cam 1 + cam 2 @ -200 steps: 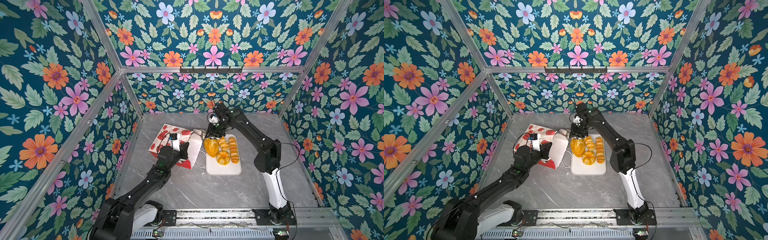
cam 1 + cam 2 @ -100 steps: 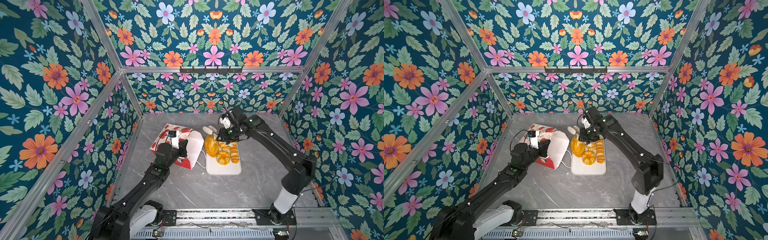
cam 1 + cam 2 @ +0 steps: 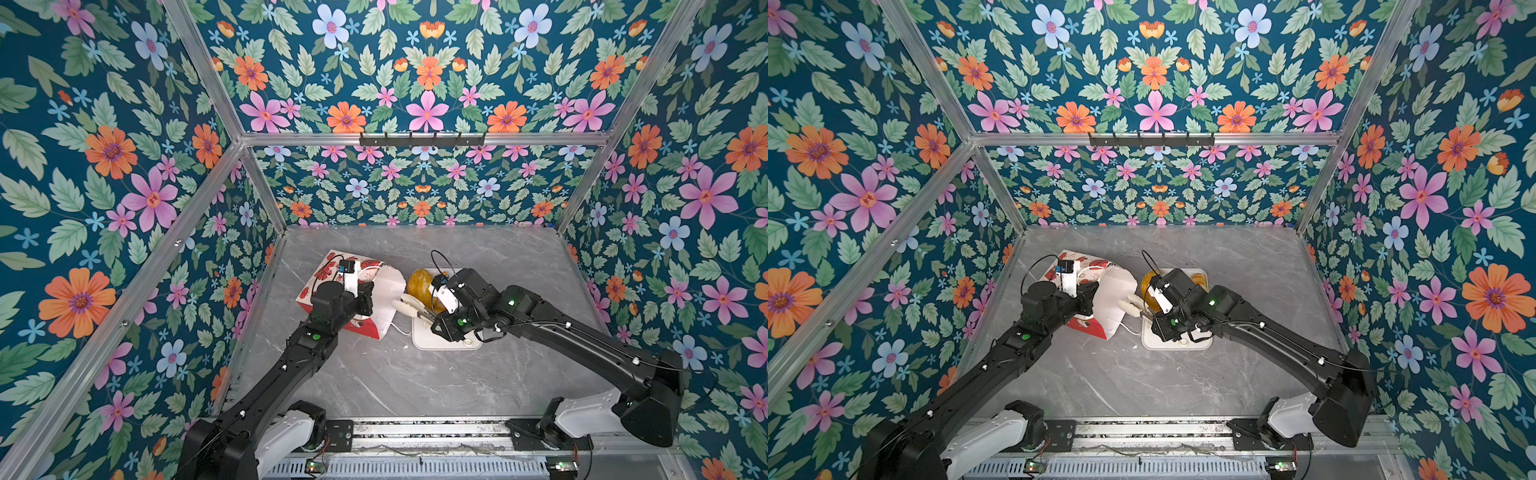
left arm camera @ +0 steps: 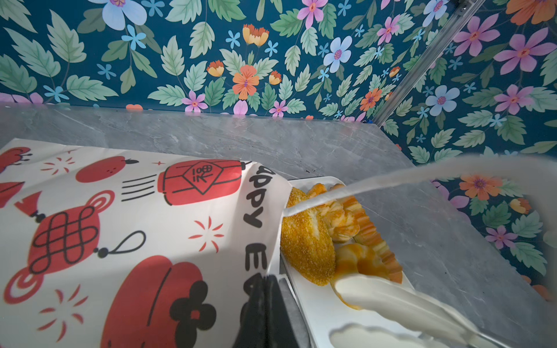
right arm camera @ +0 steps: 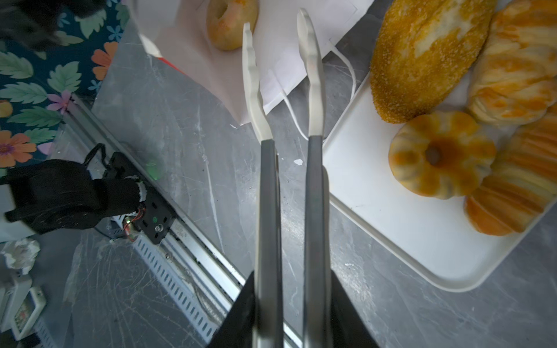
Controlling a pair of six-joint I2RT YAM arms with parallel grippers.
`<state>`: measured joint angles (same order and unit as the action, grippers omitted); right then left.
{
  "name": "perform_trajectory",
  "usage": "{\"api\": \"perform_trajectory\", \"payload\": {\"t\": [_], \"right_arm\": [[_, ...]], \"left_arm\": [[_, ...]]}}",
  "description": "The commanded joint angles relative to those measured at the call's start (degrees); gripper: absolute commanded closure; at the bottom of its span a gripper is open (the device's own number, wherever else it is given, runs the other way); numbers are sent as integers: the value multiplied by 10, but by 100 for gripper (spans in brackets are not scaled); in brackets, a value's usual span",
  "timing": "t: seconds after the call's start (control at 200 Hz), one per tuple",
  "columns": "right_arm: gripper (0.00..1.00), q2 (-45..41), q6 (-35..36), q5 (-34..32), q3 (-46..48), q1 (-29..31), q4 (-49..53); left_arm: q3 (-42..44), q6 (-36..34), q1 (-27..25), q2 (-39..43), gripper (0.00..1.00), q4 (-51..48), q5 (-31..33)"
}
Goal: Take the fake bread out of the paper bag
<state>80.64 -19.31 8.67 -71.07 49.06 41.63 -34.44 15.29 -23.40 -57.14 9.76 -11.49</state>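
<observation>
The red and white paper bag (image 3: 326, 272) lies on its side, its white-lined mouth (image 3: 1115, 291) facing the tray. My left gripper (image 4: 268, 289) is shut on the bag's mouth edge (image 4: 271, 241). A seeded bagel (image 5: 230, 25) sits inside on the lining. My right gripper (image 5: 291, 301) is shut on grey tongs (image 5: 268, 195). Their white tips (image 5: 251, 66) stand apart with nothing between them, just outside the mouth and short of the bagel. The seeded loaf (image 5: 422, 54), twist (image 5: 518, 75), fluted ring (image 5: 441, 153) and ridged loaf (image 5: 512, 186) rest on the white tray (image 5: 391, 229).
The bag's white cord handle (image 5: 346, 66) trails on the marble between bag and tray. A metal rail (image 5: 187, 241) runs along the table's front edge, with crumpled paper (image 5: 21, 253) beyond it. Floral walls close in the left, back and right sides.
My right arm has swung from over the tray's far end toward the front, so the tongs now point into the bag's mouth. The left gripper keeps its hold on the bag.
</observation>
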Motion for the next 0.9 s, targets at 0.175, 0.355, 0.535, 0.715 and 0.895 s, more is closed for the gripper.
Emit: {"api": "perform_trajectory", "payload": {"t": [0.175,0.355,0.535,0.715,0.895], "right_arm": [[68,100,12,54,-21,2,-188],[68,184,0,104,-58,1,-247],[68,238,5,137,-96,1,-266],[68,283,-1,174,-128,1,-283],[66,316,-9,198,-136,0,-287]], "left_arm": [[-20,-29,-1,23,100,-85,-13],[-26,-42,-1,35,100,-135,12],[-54,-59,-1,14,100,-179,37],[-45,-74,-1,13,100,-183,39],[-40,-63,-1,30,100,-177,36]]}}
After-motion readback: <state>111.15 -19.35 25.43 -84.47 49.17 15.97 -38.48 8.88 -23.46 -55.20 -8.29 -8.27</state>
